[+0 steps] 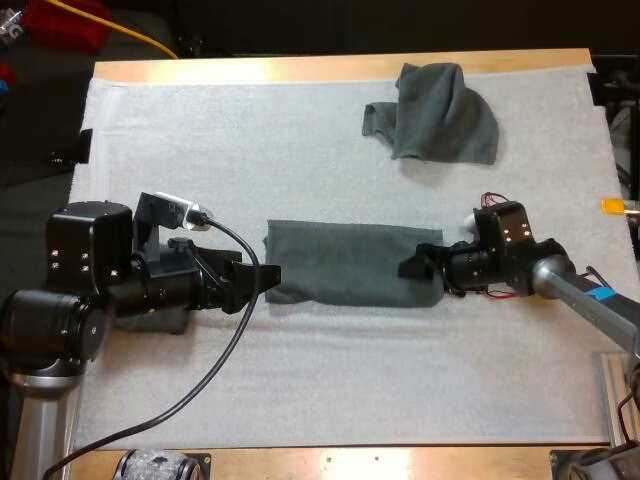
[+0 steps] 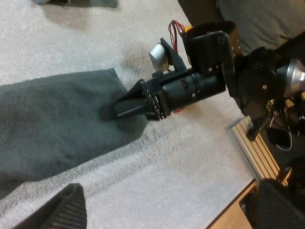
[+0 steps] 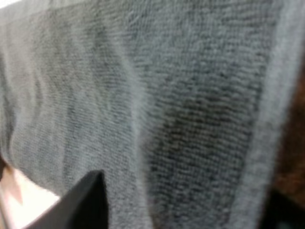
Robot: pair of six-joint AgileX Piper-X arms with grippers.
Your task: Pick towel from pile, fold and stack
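A dark grey-green towel (image 1: pixel 350 262), folded into a long flat strip, lies across the middle of the white mat. My left gripper (image 1: pixel 272 275) is at the strip's left end. In the left wrist view it (image 2: pixel 169 191) is open, its fingers wide apart and short of the towel (image 2: pixel 57 119). My right gripper (image 1: pixel 405 268) rests low on the strip's right end (image 2: pixel 118 112). Its own view has the towel (image 3: pixel 157 95) very close, with the gripper (image 3: pixel 188 188) open over the cloth. A crumpled towel (image 1: pixel 440 110) lies at the far right of the mat.
The white mat (image 1: pixel 330 370) covers most of the wooden table (image 1: pixel 330 68). Something dark (image 1: pixel 165 322) lies under my left arm; I cannot tell what it is. A metal rail (image 2: pixel 257 152) runs along the table edge behind my right arm.
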